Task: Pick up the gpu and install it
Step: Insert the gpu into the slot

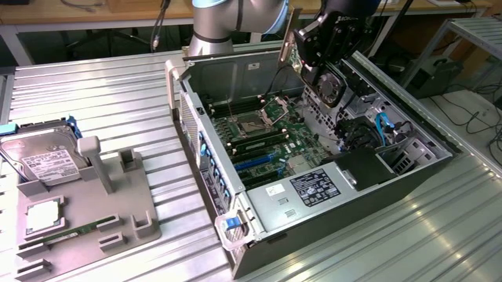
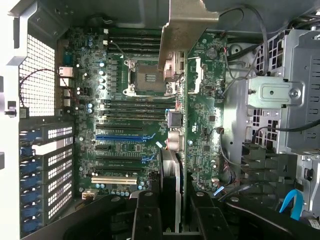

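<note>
Clamping the gpu by its flanks, the gripper had its two black fingers drawn in narrow on the card, which sat edge-on between them with the fan side against one finger. Beyond the fingers the card ran out to its pale metal bracket, its farthest part.

Farther off lay the motherboard with its bare processor socket, and nearer the perforated rear wall lay the blue expansion slots. The exterior view showed the card in the air above the open computer case, touching nothing inside. It seemed to hang beside the socket and apart from the slots, though the angle made that hard to judge.

Farthest from the work, a grey holder on the desk carried a hard drive and a memory stick.

The risks from there looked plain enough. The bracket led the card, so it could catch on the rear wall or the slot covers and lever the card askew in the fingers. A card edge that met a slot even slightly crooked could jam or scrape the board. The open socket sat close to the card's path and would suffer from any knock. Loose cables along the drive cage could snag the card.
</note>
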Tool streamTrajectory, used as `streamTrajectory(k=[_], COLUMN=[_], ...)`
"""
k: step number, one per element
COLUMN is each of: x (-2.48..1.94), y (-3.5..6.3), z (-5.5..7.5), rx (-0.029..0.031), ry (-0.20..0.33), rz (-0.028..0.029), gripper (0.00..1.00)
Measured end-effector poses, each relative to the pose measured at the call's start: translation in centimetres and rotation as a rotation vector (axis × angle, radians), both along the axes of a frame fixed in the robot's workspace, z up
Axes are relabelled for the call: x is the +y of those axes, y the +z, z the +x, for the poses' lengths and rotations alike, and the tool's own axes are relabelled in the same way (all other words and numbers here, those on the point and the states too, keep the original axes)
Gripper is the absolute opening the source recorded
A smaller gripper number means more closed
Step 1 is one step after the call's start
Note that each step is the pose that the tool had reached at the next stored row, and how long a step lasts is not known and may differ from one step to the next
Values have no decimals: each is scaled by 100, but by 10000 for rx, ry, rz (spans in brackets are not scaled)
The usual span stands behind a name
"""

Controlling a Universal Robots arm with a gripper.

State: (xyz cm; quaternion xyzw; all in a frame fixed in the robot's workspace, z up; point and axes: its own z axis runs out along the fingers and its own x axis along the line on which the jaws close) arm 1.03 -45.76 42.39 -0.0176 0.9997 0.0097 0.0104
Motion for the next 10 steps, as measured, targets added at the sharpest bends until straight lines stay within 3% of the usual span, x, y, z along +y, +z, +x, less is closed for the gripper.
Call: streamTrajectory(k=[6,10], x=[0,0], y=[0,0], z=[0,0], rx=[0,0], ry=[139,585], rz=[0,1], gripper=[28,28])
